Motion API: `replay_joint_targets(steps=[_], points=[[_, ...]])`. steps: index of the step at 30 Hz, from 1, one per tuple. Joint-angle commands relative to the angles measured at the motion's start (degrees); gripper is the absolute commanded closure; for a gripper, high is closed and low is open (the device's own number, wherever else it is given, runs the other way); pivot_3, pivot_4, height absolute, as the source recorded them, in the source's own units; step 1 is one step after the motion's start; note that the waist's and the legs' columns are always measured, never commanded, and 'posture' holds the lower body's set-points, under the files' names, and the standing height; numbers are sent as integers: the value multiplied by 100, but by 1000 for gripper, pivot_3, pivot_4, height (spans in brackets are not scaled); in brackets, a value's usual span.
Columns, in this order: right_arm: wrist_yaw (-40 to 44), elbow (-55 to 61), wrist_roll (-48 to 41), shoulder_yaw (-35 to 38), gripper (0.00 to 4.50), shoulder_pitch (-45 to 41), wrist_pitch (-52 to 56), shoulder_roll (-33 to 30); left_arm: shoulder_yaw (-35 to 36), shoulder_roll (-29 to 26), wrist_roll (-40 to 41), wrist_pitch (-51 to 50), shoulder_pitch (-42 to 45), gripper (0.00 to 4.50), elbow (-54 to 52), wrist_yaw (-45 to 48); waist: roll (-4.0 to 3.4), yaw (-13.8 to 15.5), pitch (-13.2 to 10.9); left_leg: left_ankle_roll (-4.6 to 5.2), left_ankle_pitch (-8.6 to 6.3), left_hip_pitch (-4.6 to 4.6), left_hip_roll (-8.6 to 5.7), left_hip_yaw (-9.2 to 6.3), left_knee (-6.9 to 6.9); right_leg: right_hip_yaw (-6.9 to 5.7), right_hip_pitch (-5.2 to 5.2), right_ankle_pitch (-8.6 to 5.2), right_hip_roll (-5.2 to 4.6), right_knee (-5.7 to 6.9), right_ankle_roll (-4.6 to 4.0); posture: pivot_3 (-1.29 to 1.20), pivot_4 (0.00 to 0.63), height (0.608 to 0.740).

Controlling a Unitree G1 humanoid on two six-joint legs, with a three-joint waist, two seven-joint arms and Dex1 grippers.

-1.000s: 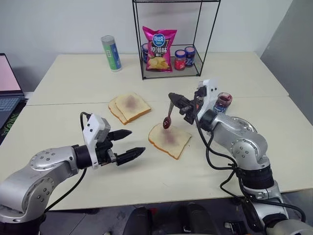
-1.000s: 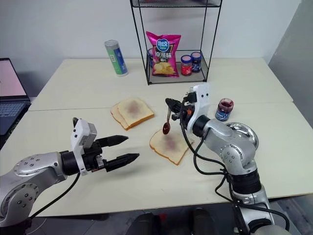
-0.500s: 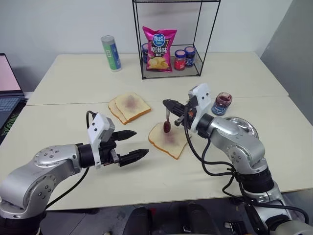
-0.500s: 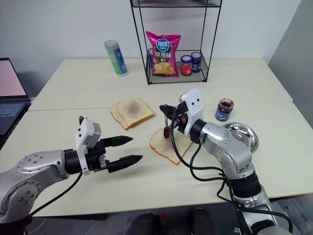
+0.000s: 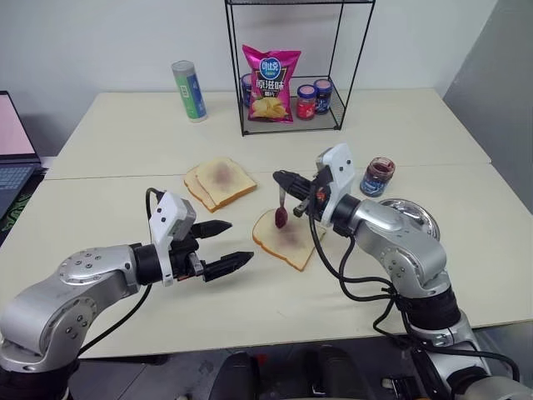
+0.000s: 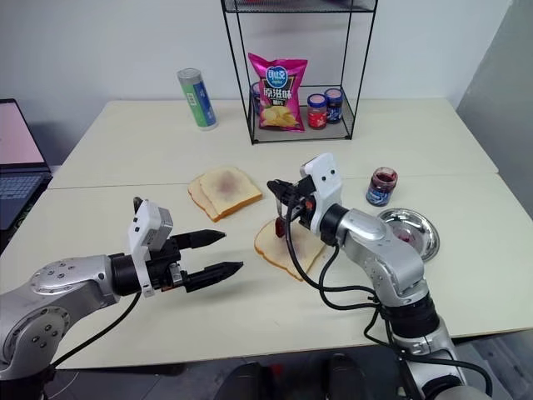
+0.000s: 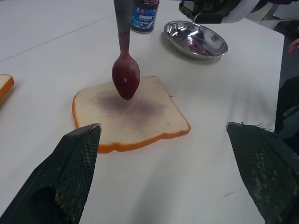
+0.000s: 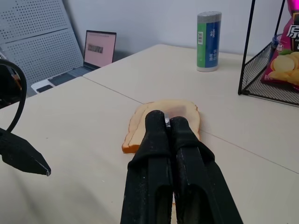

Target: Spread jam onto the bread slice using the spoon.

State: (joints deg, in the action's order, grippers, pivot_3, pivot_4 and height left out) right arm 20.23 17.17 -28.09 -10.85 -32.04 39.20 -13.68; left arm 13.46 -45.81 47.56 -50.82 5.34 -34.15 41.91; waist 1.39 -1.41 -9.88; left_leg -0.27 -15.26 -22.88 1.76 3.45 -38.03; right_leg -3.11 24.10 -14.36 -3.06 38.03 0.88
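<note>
My right gripper (image 5: 281, 181), clamped on the spoon (image 5: 281, 208), hangs its jam-laden bowl over the bread slice (image 5: 289, 240) for spreading, while my left gripper (image 5: 218, 247) waits open alongside.

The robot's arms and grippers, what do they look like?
Both arms have rounded silver-grey metal shells with black joints and loose black cables. Each wrist bears a white box. The left gripper and right gripper have tapered black fingers with finely textured pads.

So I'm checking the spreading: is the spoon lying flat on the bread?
No, the spoon hangs upright, bowl down, over the bread.
</note>
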Motion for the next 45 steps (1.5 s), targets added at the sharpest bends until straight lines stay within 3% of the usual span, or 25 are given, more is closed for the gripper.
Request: replay_joint_targets(steps=[1, 45], points=[[68, 206, 40, 105, 4465, -11, -81, 53, 33, -10, 133, 46, 29, 0, -206, -22, 0, 0, 0, 0, 0, 0, 0, 0, 0, 0, 0, 0, 0, 0, 0, 0, 150, 740], [60, -406, 128, 362, 4465, 0, -77, 695, -3, -48, 87, 142, 27, 0, -192, 34, 0, -4, 0, -1, 0, 1, 0, -1, 0, 0, 0, 0, 0, 2, 0, 0, 150, 740]])
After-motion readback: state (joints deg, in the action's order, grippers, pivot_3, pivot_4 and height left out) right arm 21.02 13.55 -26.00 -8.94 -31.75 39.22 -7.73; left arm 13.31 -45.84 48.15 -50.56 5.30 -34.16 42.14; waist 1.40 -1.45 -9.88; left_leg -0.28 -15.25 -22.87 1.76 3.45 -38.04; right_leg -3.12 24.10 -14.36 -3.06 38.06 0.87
